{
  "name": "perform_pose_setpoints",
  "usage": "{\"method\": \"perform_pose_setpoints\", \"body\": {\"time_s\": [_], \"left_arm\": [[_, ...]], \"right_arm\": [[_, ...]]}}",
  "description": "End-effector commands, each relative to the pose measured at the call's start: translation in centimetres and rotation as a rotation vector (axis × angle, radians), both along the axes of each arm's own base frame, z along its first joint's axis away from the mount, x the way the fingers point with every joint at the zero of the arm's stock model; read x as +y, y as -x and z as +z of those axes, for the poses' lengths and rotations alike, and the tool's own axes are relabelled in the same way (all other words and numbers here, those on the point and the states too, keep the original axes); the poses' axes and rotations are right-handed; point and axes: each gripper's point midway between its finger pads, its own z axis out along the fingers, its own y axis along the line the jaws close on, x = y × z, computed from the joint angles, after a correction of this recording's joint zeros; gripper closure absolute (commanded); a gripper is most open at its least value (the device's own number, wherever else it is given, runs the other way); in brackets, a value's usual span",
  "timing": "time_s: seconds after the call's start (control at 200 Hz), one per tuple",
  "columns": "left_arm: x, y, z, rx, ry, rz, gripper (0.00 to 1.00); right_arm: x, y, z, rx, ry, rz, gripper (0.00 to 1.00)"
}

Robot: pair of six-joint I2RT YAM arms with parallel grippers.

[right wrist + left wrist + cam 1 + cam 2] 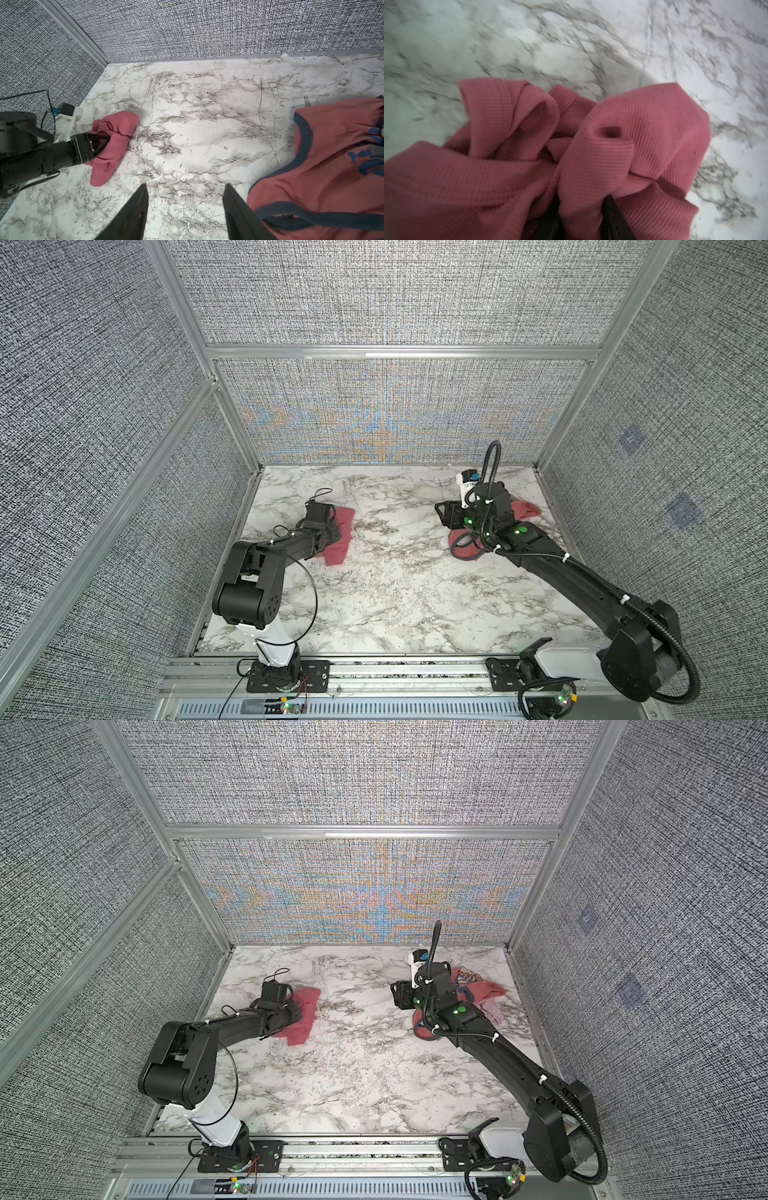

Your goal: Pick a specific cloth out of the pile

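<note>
The cloth (344,531) (306,1013) is plain rose-red ribbed fabric, bunched on the left half of the marble table in both top views. My left gripper (581,209) is shut on it, with a fold pinched between the two dark fingers (611,209). The right wrist view shows that gripper (101,143) buried in the cloth (116,145), whose lower end rests on the marble. The pile (486,994) sits at the far right, partly hidden by my right arm. My right gripper (186,187) is open over bare marble just left of the pile, with nothing between its fingers.
The salmon garment with dark blue-grey edging (332,166) lies close beside my right gripper's finger. A pale pink piece (492,1013) shows at the pile's right edge. Grey textured walls and aluminium posts (232,423) close in the marble table (395,593) on three sides.
</note>
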Motion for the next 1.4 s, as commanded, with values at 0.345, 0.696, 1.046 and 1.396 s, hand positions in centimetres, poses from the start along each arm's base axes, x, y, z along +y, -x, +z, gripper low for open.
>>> {"method": "perform_pose_setpoints", "body": {"time_s": [0.345, 0.696, 1.046, 1.396], "left_arm": [[6.1, -1.0, 5.9, -0.101, 0.037, 0.074, 0.64], [6.2, 1.8, 12.6, -0.255, -0.003, 0.043, 0.62], [7.5, 2.8, 18.7, -0.65, -0.195, 0.001, 0.6], [9.5, 3.4, 13.7, -0.683, -0.46, -0.018, 0.49]], "right_arm": [[-0.2, -0.2, 0.8, -0.021, 0.007, -0.007, 0.41], [-0.8, 0.2, 1.6, -0.048, 0.016, -0.019, 0.41], [-10.4, -0.5, -0.5, -0.162, 0.222, -0.321, 0.37], [-24.1, 1.6, -7.0, -0.236, 0.383, -0.807, 0.25]]}}
